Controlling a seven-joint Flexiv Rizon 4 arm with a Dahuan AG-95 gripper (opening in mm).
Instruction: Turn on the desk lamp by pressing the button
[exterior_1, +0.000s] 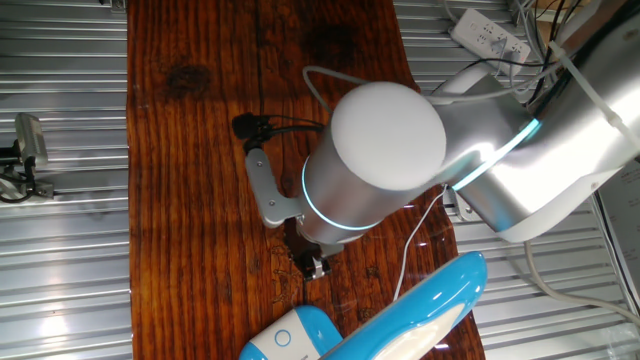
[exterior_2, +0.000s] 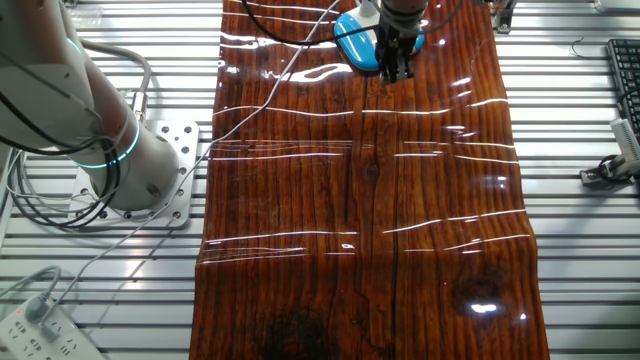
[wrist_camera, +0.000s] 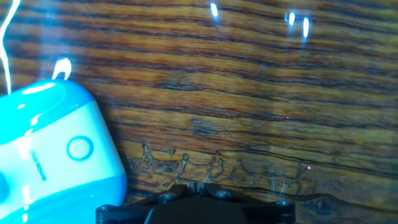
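One fixed view
- Arm: I see the silver robot arm (exterior_1: 500, 170) reaching in from the right, its white end cap and a glowing cyan ring covering the middle of the wooden board (exterior_1: 200, 150).
- Gripper: I see the gripper (exterior_1: 312, 262) as a small dark tip below the wrist, over bare wood. I cannot tell from here whether the fingers are spread or pressed together.
- Desk lamp: the desk lamp (exterior_1: 420, 310) lies at the bottom edge, with its blue and white base at lower centre and its long arm running up to the right. The base carries a round button (exterior_1: 283, 338).
- Relation: the gripper tip is near the lamp base, above it in the frame and apart from it.
- Cord: a thin white cord (exterior_1: 408, 250) runs across the board beside the arm.
- Surroundings: a power strip (exterior_1: 488, 36) lies at the top right on the metal table (exterior_1: 60, 260).

The other fixed view
- Arm base: it stands at the left on the metal table.
- Gripper: it hangs at the top edge of the board, just in front of the blue lamp. Finger gap not resolvable.

Hand view
- Desk lamp: I see the lamp base at the lower left, the ring-shaped button on its top face.
- Gripper: only dark hardware shows at the bottom edge; fingertip state cannot be determined.
- Board: glossy grain fills the rest of the frame.
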